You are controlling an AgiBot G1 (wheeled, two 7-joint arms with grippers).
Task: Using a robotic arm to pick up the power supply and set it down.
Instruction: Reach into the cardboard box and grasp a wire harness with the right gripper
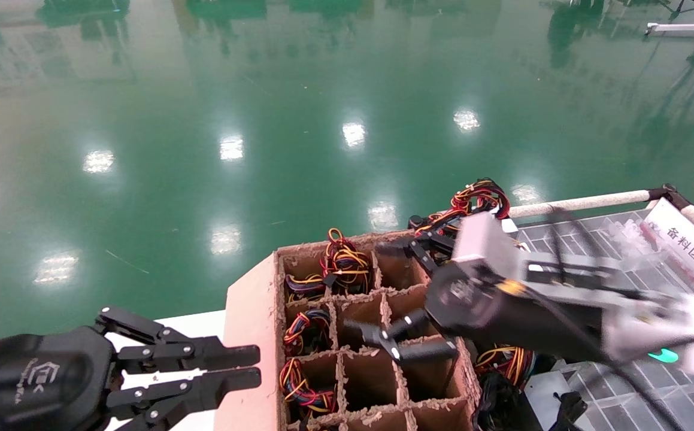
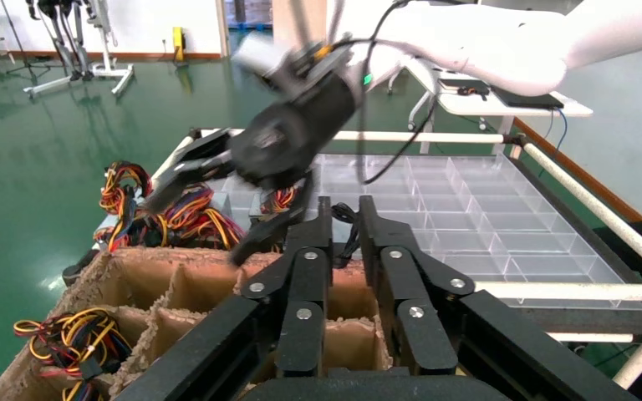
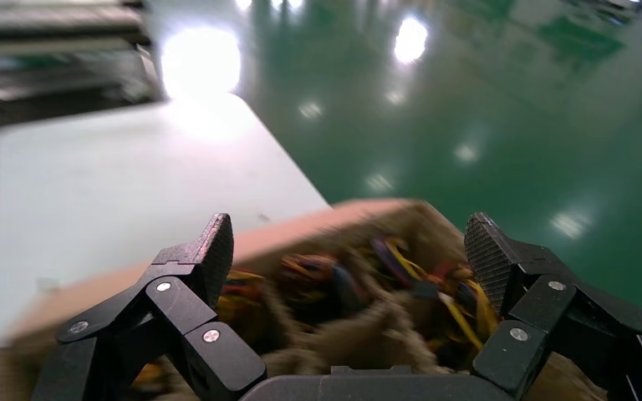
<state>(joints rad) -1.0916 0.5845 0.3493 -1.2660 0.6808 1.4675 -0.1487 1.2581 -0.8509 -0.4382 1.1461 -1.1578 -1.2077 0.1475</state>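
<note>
Cardboard box (image 1: 251,335), brown, seen low in the middle of the head view, split into many small square pockets. Sat on a white counter (image 1: 191,326), with a shiny green floor (image 1: 263,120) filling the top of the frame.

Found the right gripper (image 1: 391,293) at the end of the robotic arm (image 1: 562,311), reaching in from the right side of the frame. Hung over the middle pockets of the box, jaws spread wide apart and holding nothing. Showed the same in the right wrist view: right gripper (image 3: 347,242) with both black fingers (image 3: 201,251) far apart, blurry box and wires past them.

Spotted the power supply (image 2: 220,200) in the left wrist view as a grey box among wires, just past the far wall of the cardboard box, to the left of the frame's middle. Lay next to a clear tray (image 2: 485,217) with many small cells. Not touched by either gripper. Saw its bunch of red, yellow and black wires (image 1: 478,197) in the head view, above the right gripper. More such wires tucked in the left pockets of the box.

Found the left gripper (image 1: 255,366) parked at the lower left of the head view, beside the box's near left wall, jaws almost together with only a thin gap, holding nothing.
</note>
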